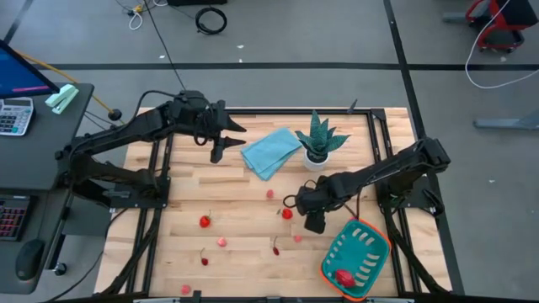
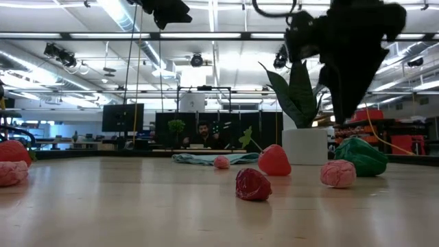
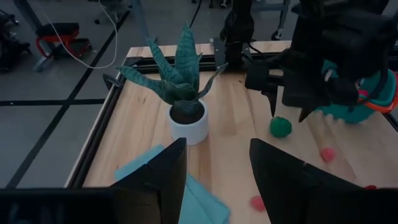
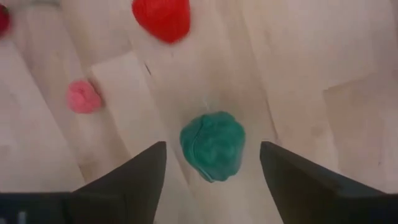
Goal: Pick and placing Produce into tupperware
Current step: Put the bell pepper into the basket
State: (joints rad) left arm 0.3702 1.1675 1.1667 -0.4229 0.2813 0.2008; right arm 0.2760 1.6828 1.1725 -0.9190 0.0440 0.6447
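Bright ceiling strip lights (image 2: 123, 17) glare in the low view, turning the right gripper (image 2: 350, 103) into a blurred silhouette, while the tabletop (image 1: 244, 227) lies evenly lit with soft shadows.

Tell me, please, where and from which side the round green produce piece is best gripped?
Grip the green piece across its widest middle, probably from straight above. It is a small rounded lump lying free on the wooden table, apart from the red piece and pink piece. The right gripper is open and hovers above it.

Potted plant (image 3: 185, 93) by blue cloth (image 3: 186, 199) — green piece (image 3: 280, 127) beyond.
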